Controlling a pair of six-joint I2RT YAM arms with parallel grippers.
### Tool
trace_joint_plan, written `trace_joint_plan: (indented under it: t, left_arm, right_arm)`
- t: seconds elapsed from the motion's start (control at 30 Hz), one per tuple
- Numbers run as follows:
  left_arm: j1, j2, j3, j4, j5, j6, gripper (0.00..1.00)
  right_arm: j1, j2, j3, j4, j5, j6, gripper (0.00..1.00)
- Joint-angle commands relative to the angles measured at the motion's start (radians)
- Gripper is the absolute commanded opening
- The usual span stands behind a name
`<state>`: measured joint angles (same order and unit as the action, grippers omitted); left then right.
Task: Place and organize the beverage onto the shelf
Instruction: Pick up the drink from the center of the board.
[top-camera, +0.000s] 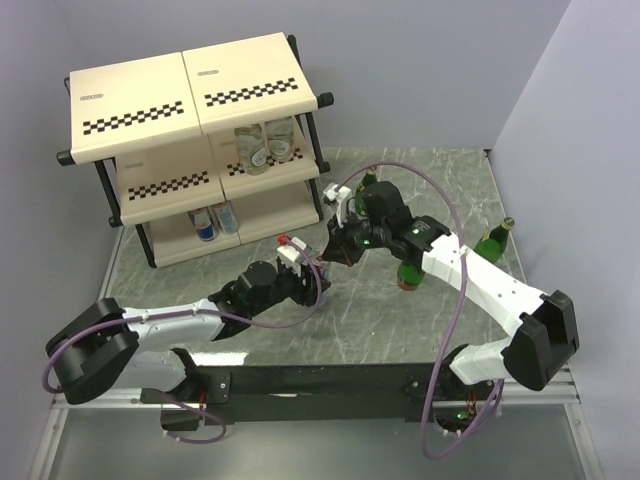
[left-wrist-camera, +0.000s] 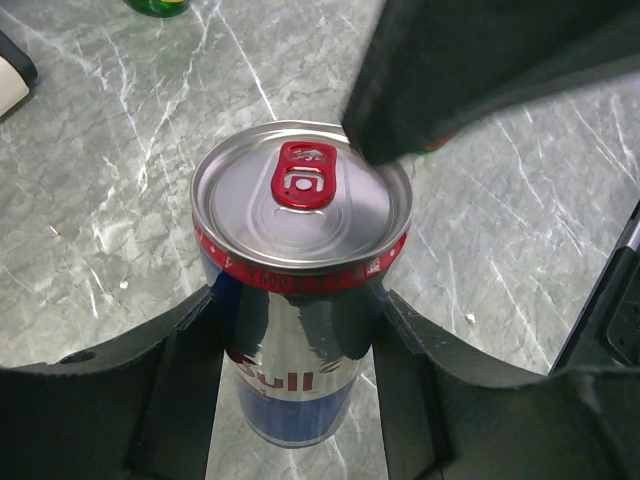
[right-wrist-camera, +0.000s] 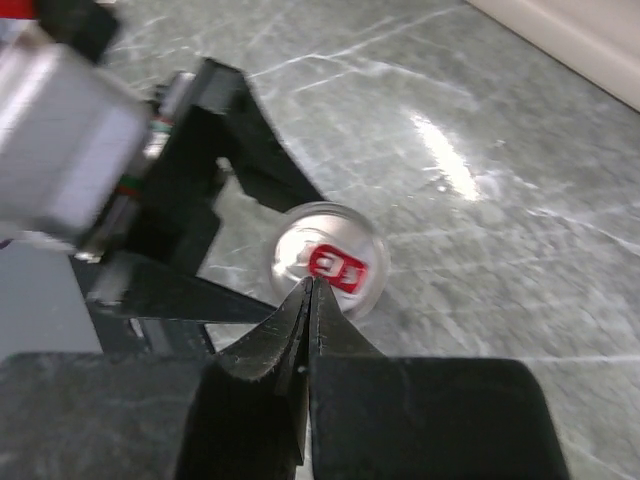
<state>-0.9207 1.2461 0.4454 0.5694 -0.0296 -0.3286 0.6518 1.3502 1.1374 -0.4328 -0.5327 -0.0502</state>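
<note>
- The left gripper is partly open. Its two black fingers press on both sides of an upright blue-silver can.
- The can is over the grey marbled table, in front of the shelf. We cannot tell whether it rests on the table.
- The right gripper is fully closed with nothing between its tips. It hangs just above the can's red pull tab, and we cannot tell whether they touch.
- On the shelf, the middle tier holds two clear bottles. The bottom tier holds two more cans.
- Three green bottles stand on the table right of the shelf, two of them partly hidden by the right arm.
- Only the top view shows the whole shelf. Only the left wrist view shows the can's red lettering.
</note>
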Motion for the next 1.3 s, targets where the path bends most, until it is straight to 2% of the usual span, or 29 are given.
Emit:
trace_joint_plan:
  t: [0.0,0.1,0.13,0.3,0.4,0.57,0.73,0.93,1.03,1.13,1.27]
  left_arm:
    - [0.008,-0.007,0.068,0.147,0.022,-0.010,0.00]
    - [0.014,-0.011,0.072,0.145,0.022,-0.007,0.01]
    - [0.013,-0.020,0.069,0.141,0.022,-0.006,0.00]
    - [0.013,-0.060,0.067,0.123,0.022,-0.006,0.00]
    - [0.013,-0.082,0.062,0.119,0.022,-0.007,0.00]
    - [0.013,-0.076,0.070,0.122,0.043,-0.012,0.00]
    - [0.013,-0.033,0.081,0.142,0.050,-0.015,0.00]
    - [0.019,-0.016,0.088,0.150,0.046,-0.010,0.00]
    - [0.023,-0.017,0.088,0.147,0.036,-0.006,0.00]
    - [0.034,-0.028,0.069,0.155,-0.010,-0.007,0.00]
    - [0.043,-0.048,0.030,0.188,-0.139,-0.003,0.00]
  right_arm:
    - [0.014,-0.043,0.001,0.019,-0.026,-0.016,0.00]
    - [0.012,-0.059,0.002,0.037,0.061,-0.002,0.00]
    - [0.006,-0.068,0.001,0.048,0.141,0.004,0.00]
    - [-0.064,-0.111,-0.050,0.135,0.287,0.042,0.00]
    - [-0.073,-0.068,-0.047,0.118,0.281,0.033,0.00]
    - [-0.046,-0.010,-0.022,0.086,0.179,0.007,0.00]
    - [0.064,-0.060,-0.051,0.104,0.132,-0.037,0.00]
    - [0.080,-0.077,-0.057,0.092,0.091,-0.059,0.00]
    - [0.078,-0.071,-0.053,0.103,0.161,-0.054,0.00]
    - [0.043,-0.085,-0.051,0.129,0.312,-0.047,0.00]
    - [-0.062,-0.160,-0.077,0.180,0.346,-0.056,0.00]
